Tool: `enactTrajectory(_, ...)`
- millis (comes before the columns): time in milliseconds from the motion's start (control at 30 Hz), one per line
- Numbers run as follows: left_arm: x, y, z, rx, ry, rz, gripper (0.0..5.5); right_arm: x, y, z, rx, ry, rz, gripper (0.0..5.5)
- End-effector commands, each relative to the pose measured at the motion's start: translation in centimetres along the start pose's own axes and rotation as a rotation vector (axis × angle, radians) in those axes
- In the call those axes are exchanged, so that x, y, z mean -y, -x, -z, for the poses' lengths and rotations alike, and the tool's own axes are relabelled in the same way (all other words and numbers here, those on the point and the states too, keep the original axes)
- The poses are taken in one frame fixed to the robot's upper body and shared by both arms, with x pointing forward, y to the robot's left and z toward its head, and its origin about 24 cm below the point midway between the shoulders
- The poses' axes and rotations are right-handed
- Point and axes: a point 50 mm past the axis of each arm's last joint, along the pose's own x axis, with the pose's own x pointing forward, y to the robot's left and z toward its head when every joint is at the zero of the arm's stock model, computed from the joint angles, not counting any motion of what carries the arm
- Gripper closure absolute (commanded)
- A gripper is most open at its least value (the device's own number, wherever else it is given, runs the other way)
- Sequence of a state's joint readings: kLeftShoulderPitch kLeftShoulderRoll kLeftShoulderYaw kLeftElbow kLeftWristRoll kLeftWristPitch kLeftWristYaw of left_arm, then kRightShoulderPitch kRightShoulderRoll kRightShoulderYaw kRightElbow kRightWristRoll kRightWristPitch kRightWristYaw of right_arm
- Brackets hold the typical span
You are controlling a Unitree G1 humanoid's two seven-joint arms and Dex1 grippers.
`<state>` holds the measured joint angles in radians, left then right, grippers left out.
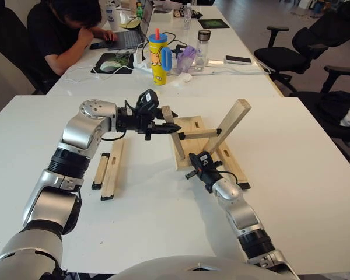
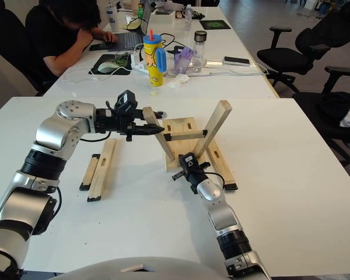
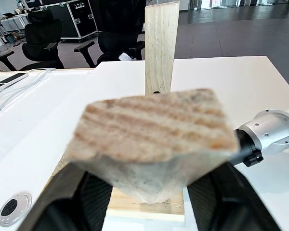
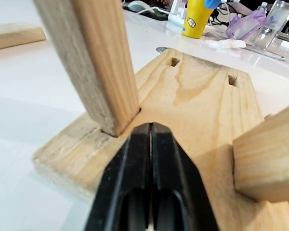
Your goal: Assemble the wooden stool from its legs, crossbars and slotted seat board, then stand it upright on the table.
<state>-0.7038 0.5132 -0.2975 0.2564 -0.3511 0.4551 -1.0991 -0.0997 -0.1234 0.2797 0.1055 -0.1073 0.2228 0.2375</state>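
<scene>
The slotted seat board (image 1: 221,158) lies flat on the white table. Two wooden legs stand in it, both leaning: a left leg (image 1: 176,146) and a taller right leg (image 1: 233,121), joined by a crossbar (image 1: 199,135). My left gripper (image 1: 163,126) is shut on the top end of the left leg (image 3: 149,130). My right gripper (image 4: 151,139) is shut with nothing between its fingers. Its tips rest on the seat board (image 4: 202,110) right beside the foot of that leg (image 4: 94,62). Another leg (image 1: 113,168) and a short crossbar (image 1: 101,170) lie loose on the table to the left.
Beyond a gap, the far table holds a yellow cup (image 1: 158,58), a bottle (image 1: 202,49), a phone (image 1: 238,59) and a laptop (image 1: 128,36) in front of a seated person. Office chairs (image 1: 306,49) stand to the right. Bare table surrounds the stool parts.
</scene>
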Motion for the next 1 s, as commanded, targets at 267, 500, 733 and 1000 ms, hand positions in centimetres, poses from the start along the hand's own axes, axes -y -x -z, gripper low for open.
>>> enactTrajectory(267,2.0,10.7,-7.5,0.378,0.043,-0.037,1.96,-0.9,1.6,5.6,-0.345,0.024,-0.053,5.50)
enactTrajectory(500,3.2,12.5,-20.5,1.144,-0.020,-0.014,3.09,-1.1,1.8,6.4,-0.372,0.059,-0.088,5.50)
enactTrajectory(733,2.3,-5.5,-0.3,0.252,0.433,-0.303,4.17,-1.7,1.9,6.5,-0.379,0.048,-0.105,5.50)
enactTrajectory(1000,0.2,-2.9,-3.4,0.380,0.167,-0.653,5.48,-1.2,2.1,6.8,-0.408,0.049,-0.100,5.50)
